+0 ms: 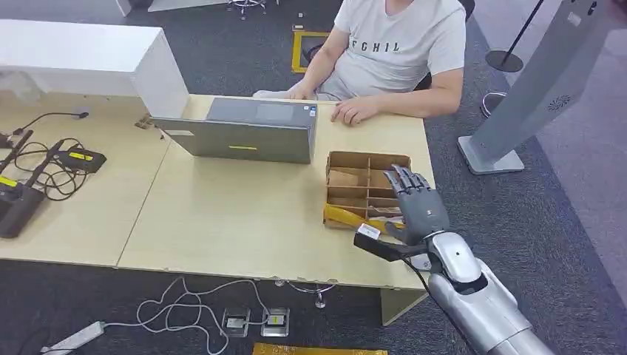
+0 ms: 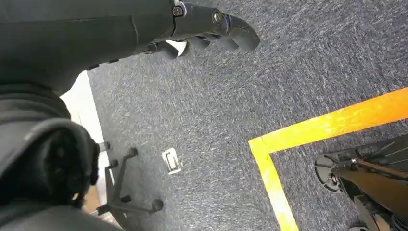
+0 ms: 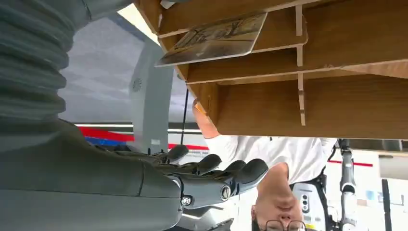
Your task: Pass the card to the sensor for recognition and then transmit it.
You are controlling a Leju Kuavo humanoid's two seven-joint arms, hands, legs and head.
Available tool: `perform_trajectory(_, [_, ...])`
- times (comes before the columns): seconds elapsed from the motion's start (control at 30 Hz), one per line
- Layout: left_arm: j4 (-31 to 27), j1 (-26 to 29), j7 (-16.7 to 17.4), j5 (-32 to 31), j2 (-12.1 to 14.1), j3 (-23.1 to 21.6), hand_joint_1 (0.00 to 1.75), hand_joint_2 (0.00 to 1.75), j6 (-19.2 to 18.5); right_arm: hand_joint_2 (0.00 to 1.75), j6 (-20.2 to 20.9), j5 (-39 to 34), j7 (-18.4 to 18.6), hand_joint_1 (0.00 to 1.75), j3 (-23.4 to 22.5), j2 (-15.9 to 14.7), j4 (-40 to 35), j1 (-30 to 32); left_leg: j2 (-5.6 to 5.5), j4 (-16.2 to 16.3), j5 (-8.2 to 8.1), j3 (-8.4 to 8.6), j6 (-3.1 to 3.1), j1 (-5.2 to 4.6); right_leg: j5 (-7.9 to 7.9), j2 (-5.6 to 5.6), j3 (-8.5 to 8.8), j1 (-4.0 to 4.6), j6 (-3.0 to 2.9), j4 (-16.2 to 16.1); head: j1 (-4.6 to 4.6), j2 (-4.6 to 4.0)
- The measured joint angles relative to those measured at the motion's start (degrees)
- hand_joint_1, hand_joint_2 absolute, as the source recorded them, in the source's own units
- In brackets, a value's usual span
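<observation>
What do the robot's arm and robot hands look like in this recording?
The right arm is silver with smooth rounded shells and a dark seam near the wrist. A black bar with a white tag juts out beside the wrist. The right robot hand is dark grey with segmented fingers; up close its cover is grey and ribbed, with small screws. The left robot hand is dark grey too.

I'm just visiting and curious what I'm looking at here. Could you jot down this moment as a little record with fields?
right hand: open, fingers spread, hovering above the wooden divided box, holding nothing
left hand: hangs over carpet, fingers extended, holding nothing
card: lies in a compartment of the box, not yet picked up
table: light wood, carries a grey laptop and the box
person: seated across the table, hand resting by the laptop
grey stand: on the floor right of the table
</observation>
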Motion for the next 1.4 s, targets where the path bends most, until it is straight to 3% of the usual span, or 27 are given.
perform_trajectory(0.57, [0.00, -0.01, -0.59, -1.88, -0.07, -0.87, 0.00, 0.00, -0.46, 1.75, 1.99, 0.11, 0.70, 0.00, 0.00, 0.07, 0.24, -0.33, 0.00, 0.00, 0.00, 0.00, 0.00, 0.00, 0.00, 0.00, 0.00, 0.00, 0.00, 0.00, 0.00, 0.00])
perform_trajectory(0.67, [0.00, -0.03, -0.59, -2.47, -0.07, -0.90, 0.00, 0.00, -0.55, 1.75, 2.80, -0.37, 0.83, 0.16, 0.00, 0.07, 0.24, -0.34, 0.00, 0.00, 0.00, 0.00, 0.00, 0.00, 0.00, 0.00, 0.00, 0.00, 0.00, 0.00, 0.00, 0.00])
perform_trajectory(0.7, [0.00, -0.03, -0.59, -2.58, -0.07, -0.90, 0.00, 0.00, -0.57, 1.75, 3.08, -0.61, 0.83, 1.68, 0.00, 0.07, 0.24, -0.35, 0.00, 0.00, 0.00, 0.01, 0.00, 0.00, 0.00, 0.00, 0.00, 0.00, 0.00, 0.00, 0.00, 0.00])
perform_trajectory(0.73, [0.00, -0.04, -0.59, -2.75, -0.07, -0.90, 0.00, 0.00, -0.61, 1.75, 3.30, -0.76, 0.81, 1.75, 0.00, 0.07, 0.24, -0.35, 0.00, 0.00, 0.00, 0.01, 0.00, 0.00, 0.00, 0.00, 0.00, 0.00, 0.00, 0.00, 0.00, 0.00])
perform_trajectory(1.1, [0.00, -0.13, -0.59, -3.74, -0.11, -1.05, 0.00, 0.00, -0.68, 1.75, 6.80, -3.08, -0.09, 1.75, 0.59, 0.07, 0.24, -0.93, 0.00, 0.00, 0.00, 0.00, 0.00, 0.00, 0.00, 0.00, 0.00, 0.00, 0.00, 0.00, 0.00, 0.00])
perform_trajectory(1.4, [0.00, -0.18, -0.59, -4.44, -0.17, -1.07, 0.00, 0.00, -0.83, 1.75, 7.32, -4.11, -0.04, 1.75, 1.40, 0.07, 0.24, -1.28, 0.00, 0.00, 0.00, 0.00, 0.00, 0.00, 0.00, 0.00, 0.00, 0.00, 0.00, 0.00, 0.00, 0.00])
